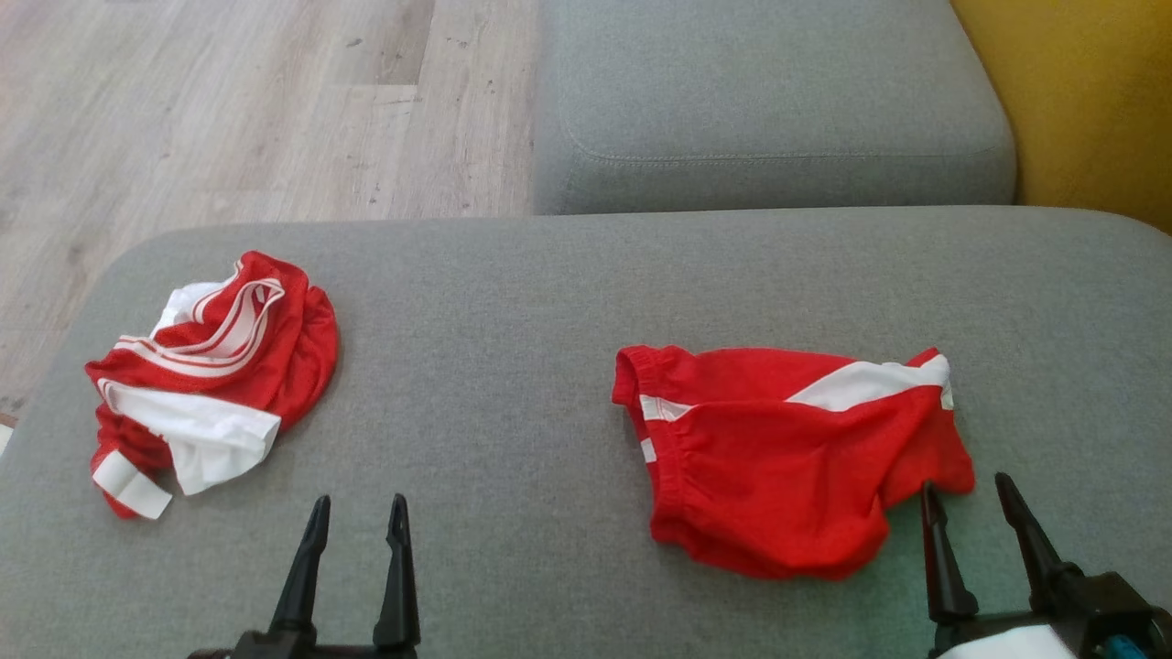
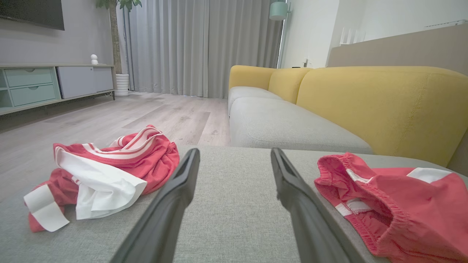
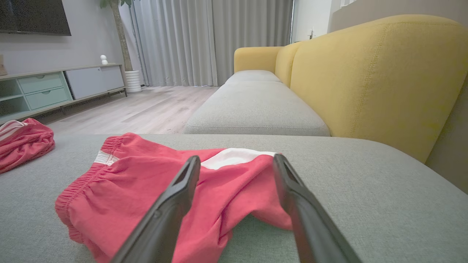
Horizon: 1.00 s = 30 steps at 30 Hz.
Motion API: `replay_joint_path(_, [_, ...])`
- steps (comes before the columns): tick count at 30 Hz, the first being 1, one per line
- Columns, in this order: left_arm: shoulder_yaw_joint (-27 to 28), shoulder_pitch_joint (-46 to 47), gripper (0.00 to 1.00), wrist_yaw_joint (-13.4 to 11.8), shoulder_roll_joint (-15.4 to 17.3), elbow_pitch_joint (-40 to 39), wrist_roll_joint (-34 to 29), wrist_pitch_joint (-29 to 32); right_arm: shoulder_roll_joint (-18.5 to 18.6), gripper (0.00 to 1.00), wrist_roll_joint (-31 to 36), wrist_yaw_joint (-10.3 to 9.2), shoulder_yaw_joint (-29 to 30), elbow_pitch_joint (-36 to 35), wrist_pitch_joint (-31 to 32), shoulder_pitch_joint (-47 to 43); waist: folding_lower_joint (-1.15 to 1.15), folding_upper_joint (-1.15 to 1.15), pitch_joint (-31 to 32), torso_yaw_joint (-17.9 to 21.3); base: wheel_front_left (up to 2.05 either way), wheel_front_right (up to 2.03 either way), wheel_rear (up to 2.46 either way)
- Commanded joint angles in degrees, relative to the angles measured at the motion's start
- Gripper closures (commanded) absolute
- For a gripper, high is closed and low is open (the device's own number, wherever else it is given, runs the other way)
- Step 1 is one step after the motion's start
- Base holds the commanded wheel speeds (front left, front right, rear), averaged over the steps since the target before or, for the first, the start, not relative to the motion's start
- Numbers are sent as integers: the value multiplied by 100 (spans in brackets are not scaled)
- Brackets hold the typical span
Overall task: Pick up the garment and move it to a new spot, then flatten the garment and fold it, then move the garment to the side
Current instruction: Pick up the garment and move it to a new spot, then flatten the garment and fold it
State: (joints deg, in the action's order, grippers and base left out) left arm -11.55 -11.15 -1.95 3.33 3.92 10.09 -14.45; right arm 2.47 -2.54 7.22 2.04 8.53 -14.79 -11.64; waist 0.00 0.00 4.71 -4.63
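Observation:
Two red and white garments lie on the grey seat cushion (image 1: 513, 302). Red shorts (image 1: 787, 458) with a white stripe lie partly flat at the right, also seen in the right wrist view (image 3: 139, 186) and the left wrist view (image 2: 395, 204). A crumpled red and white garment (image 1: 229, 366) sits near the cushion's left edge (image 2: 109, 168) (image 3: 22, 142). My right gripper (image 1: 966, 481) (image 3: 237, 157) is open, its tips just at the shorts' near right corner. My left gripper (image 1: 360, 500) (image 2: 234, 150) is open over bare cushion between the two garments.
A second grey seat cushion (image 1: 769, 101) extends beyond this one, with a yellow backrest (image 1: 1090, 101) along the right. Wooden floor (image 1: 229, 101) lies past the cushion's left and far edges. A low cabinet (image 2: 36, 84) and curtains (image 2: 182, 47) stand across the room.

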Motion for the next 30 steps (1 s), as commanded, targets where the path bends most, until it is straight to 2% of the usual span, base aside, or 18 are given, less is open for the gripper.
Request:
replay_joint_path(1, [171,255,0,-9,-44,-134,-10,-54,41,0,-35,26,-151,-197,-21,214,0,0,-3,-2,0,0,0])
replay_joint_path(20, [73,234,0,-83,-45,-32,-321,-54,41,0,-22,26,-209,-131,-21,208,0,0,46,22,0,0,0])
replay_joint_path(30, [-132,362,0,5,-45,178,-41,-54,41,0,50,26,-319,-183,-21,208,0,0,-94,180,0,0,0])
